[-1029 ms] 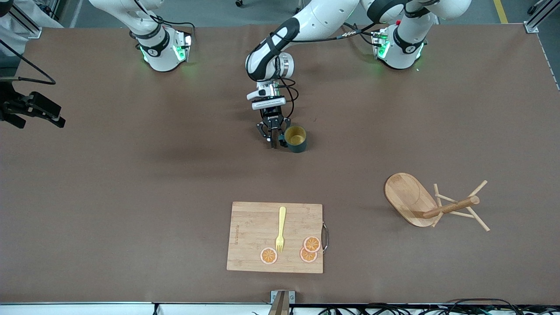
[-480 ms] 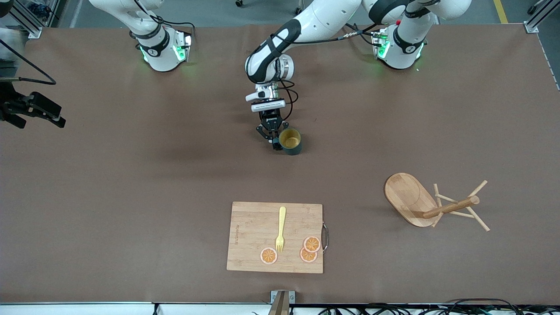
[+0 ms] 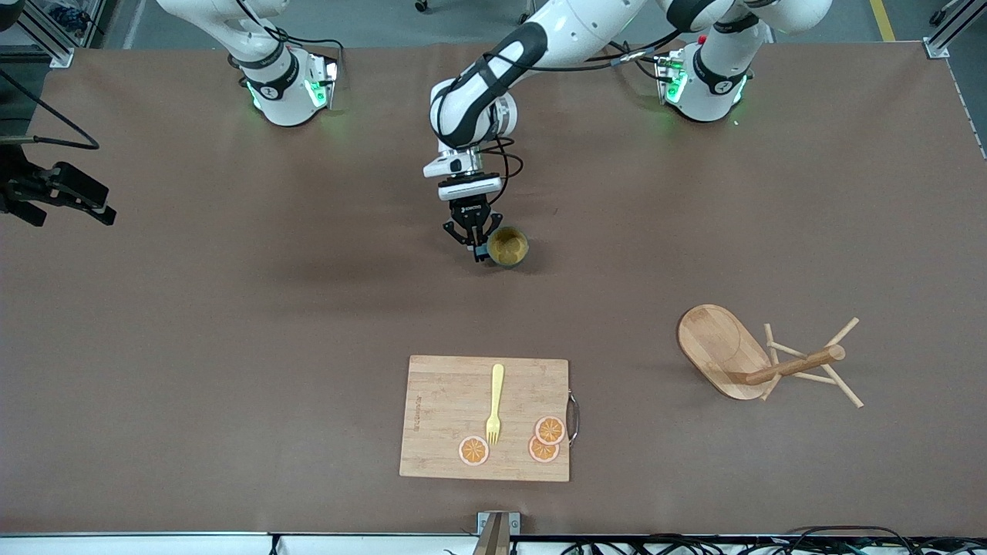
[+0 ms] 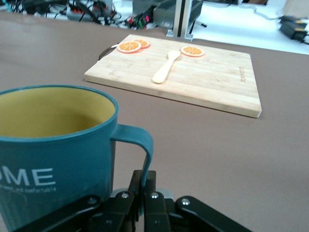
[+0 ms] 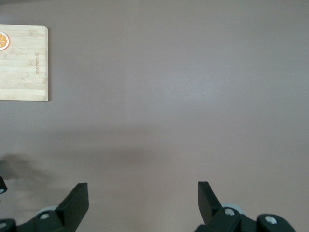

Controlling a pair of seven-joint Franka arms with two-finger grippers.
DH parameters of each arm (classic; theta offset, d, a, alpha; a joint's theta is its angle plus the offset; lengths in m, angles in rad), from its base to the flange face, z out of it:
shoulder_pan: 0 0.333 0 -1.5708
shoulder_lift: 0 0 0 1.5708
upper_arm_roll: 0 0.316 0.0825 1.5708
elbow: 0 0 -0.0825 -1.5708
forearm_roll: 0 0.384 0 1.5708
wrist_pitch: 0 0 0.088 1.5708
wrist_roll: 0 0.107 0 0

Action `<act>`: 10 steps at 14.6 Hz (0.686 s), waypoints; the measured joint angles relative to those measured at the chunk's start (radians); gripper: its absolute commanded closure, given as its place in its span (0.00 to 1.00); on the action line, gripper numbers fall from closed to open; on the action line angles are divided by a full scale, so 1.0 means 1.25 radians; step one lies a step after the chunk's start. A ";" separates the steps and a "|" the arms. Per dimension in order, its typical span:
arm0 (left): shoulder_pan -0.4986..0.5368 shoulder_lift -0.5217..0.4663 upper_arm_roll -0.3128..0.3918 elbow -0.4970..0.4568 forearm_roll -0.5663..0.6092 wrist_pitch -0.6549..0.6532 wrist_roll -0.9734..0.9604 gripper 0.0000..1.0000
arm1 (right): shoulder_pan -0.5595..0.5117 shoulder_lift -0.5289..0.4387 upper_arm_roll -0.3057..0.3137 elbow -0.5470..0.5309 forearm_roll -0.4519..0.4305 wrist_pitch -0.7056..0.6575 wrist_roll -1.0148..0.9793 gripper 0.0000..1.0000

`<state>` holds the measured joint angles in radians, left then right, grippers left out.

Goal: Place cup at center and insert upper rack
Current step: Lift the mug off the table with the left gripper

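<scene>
The dark teal cup with a yellowish inside is upright at the table's middle, nearer the robots than the cutting board. My left gripper is shut on its handle; the left wrist view shows the fingers clamping the handle of the cup. I cannot tell whether the cup touches the table. The wooden mug tree lies on its side toward the left arm's end, its oval base tipped up. My right gripper is open and empty above bare table, at the edge of the front view.
A wooden cutting board lies near the front camera's edge with a yellow fork and three orange slices on it. Its corner shows in the right wrist view. My black right gripper is at the right arm's end.
My left gripper has carried the cup a little toward the right arm's end of the table, and the wrist has turned. The mug tree and board have not moved.
</scene>
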<state>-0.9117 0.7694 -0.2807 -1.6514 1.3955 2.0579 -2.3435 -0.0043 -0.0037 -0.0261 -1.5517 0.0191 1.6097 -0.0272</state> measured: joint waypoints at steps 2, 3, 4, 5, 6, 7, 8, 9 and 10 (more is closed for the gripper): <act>0.022 -0.047 0.000 0.023 -0.138 0.023 0.085 0.99 | 0.001 0.000 0.002 0.000 0.000 0.000 0.000 0.00; 0.034 -0.073 0.000 0.032 -0.210 0.025 0.120 0.99 | 0.001 0.000 0.003 0.000 0.000 0.000 0.000 0.00; 0.048 -0.101 0.000 0.039 -0.279 0.026 0.143 0.99 | 0.001 0.000 0.003 0.000 0.000 0.000 0.000 0.00; 0.063 -0.129 0.000 0.043 -0.343 0.026 0.155 1.00 | 0.002 0.000 0.004 0.000 0.000 0.000 0.000 0.00; 0.079 -0.156 0.000 0.044 -0.401 0.026 0.161 0.99 | 0.002 0.000 0.004 0.000 0.000 0.000 0.000 0.00; 0.098 -0.181 0.000 0.044 -0.448 0.032 0.163 0.99 | 0.002 0.000 0.004 0.000 0.000 0.001 0.000 0.00; 0.122 -0.203 0.000 0.044 -0.492 0.054 0.163 0.99 | 0.002 0.000 0.004 0.000 0.000 0.001 0.000 0.00; 0.148 -0.222 0.000 0.043 -0.540 0.085 0.164 1.00 | 0.002 0.000 0.004 0.000 0.000 0.001 0.000 0.00; 0.175 -0.237 0.000 0.043 -0.587 0.114 0.166 1.00 | 0.002 0.000 0.004 0.000 0.000 0.001 0.000 0.00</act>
<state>-0.6928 0.4727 -0.2809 -1.5980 0.6613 2.1999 -2.1359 -0.0022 -0.0037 -0.0211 -1.5520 0.0192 1.6106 -0.0271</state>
